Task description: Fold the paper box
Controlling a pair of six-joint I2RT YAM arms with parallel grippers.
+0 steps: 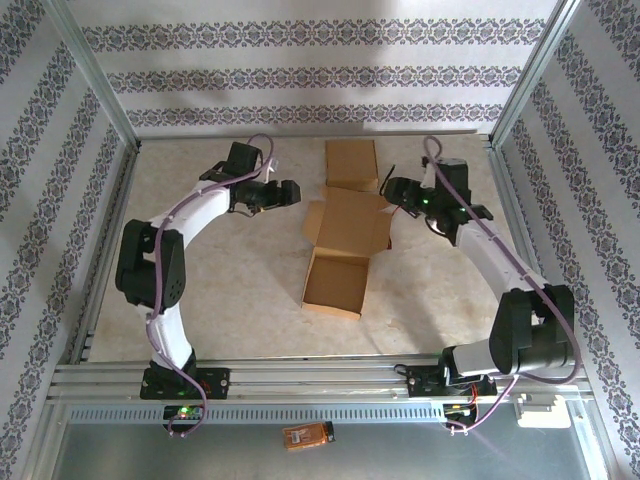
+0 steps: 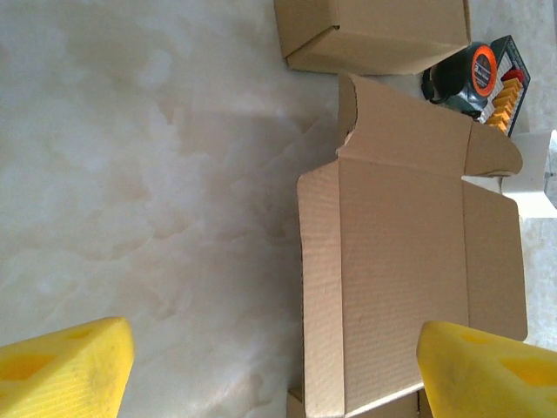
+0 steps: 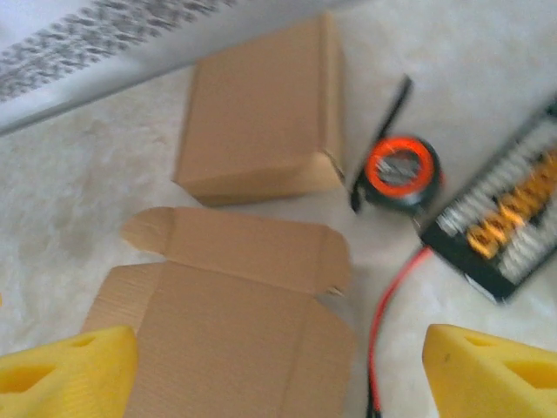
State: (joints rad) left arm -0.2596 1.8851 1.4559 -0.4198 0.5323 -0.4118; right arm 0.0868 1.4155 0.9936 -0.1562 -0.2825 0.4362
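the paper box (image 1: 338,258) is seen lying open in the middle of the table (image 1: 220,290), between the two arms, with its shallow tray toward the near edge and its lid and side flaps spread flat toward the far wall. just beyond it a second box (image 1: 352,163), already closed, is set. the left gripper (image 1: 287,192) is held to the left of the lid, its yellow fingers (image 2: 61,370) wide apart with nothing between them. the right gripper (image 1: 397,190) is held to the right of the lid, its jaws likewise spread and nothing clamped. a round orange and black thing (image 3: 400,170) and a black case (image 3: 503,228) are seen on the table by the lid's far right corner. the box is judged to be light corrugated card: stiff across each panel, easily bent along its creases, and likely to be pushed across the smooth table rather than folded unless the tray is held down. the thin walls could be crushed by a hard pinch. hold is best taken at the free edge of the lid or of a side flap.
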